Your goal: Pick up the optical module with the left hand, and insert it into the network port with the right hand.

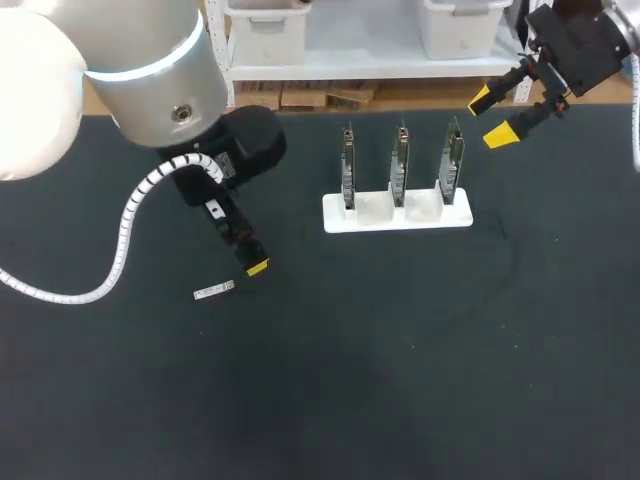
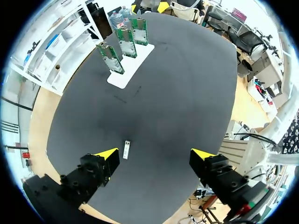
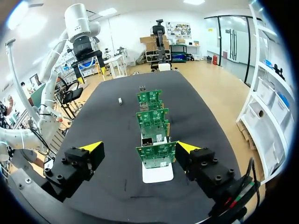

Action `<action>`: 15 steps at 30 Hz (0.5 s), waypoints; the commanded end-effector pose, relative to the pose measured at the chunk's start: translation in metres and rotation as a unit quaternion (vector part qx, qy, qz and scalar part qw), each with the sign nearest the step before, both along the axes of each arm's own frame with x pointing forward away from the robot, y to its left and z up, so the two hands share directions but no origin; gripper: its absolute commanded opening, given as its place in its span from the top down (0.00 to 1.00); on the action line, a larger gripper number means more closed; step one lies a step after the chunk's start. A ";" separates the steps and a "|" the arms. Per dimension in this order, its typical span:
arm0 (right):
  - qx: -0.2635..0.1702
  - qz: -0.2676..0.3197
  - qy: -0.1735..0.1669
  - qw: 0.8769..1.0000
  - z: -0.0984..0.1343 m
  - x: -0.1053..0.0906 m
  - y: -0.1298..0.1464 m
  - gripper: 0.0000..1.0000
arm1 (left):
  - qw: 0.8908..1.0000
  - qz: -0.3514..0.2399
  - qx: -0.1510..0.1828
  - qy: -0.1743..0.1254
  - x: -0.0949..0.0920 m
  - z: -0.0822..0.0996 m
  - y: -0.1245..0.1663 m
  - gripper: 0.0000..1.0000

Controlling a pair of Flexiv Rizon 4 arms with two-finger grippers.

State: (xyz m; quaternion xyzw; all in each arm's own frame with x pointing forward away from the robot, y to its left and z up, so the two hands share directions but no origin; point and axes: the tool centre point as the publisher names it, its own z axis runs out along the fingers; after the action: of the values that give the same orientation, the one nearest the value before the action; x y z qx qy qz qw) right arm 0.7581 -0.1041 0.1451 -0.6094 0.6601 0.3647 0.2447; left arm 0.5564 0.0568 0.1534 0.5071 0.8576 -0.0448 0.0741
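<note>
Silver optical module (image 1: 214, 290) lies flat on dark table (image 1: 400, 380), between spread fingers of our left gripper (image 2: 155, 156), nearer one yellow tip, untouched. Our right gripper (image 1: 490, 118) also spread wide, holding nothing, near white stand (image 1: 397, 212) with three upright green boards (image 1: 400, 160).

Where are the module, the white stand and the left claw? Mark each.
module (image 1: 214, 290): head view, middle of its body.
white stand (image 1: 375, 216): head view, bare base between boards.
left claw (image 2: 154, 154): left wrist view, midway between its tips.
</note>
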 end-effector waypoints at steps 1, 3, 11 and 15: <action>0.000 -0.002 -0.002 1.000 0.000 -0.002 0.000 0.00 | 1.000 -0.001 0.001 0.002 0.002 0.000 0.000 0.00; 0.000 -0.002 -0.002 1.000 0.000 -0.002 0.000 0.00 | 1.000 -0.001 0.001 0.002 0.002 0.000 0.000 0.00; 0.000 -0.002 -0.002 1.000 0.000 -0.002 0.000 0.00 | 0.989 -0.119 0.075 -0.040 0.017 -0.002 -0.032 0.00; 0.000 -0.002 -0.002 1.000 0.000 -0.002 0.000 0.00 | 0.982 -0.163 0.090 -0.027 0.023 -0.010 -0.041 0.00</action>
State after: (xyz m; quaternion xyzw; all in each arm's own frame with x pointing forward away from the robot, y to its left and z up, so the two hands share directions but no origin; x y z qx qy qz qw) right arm 0.7581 -0.1042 0.1452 -0.6094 0.6602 0.3645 0.2447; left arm 0.5647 0.0386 0.1474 0.5804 0.8098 -0.0098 0.0853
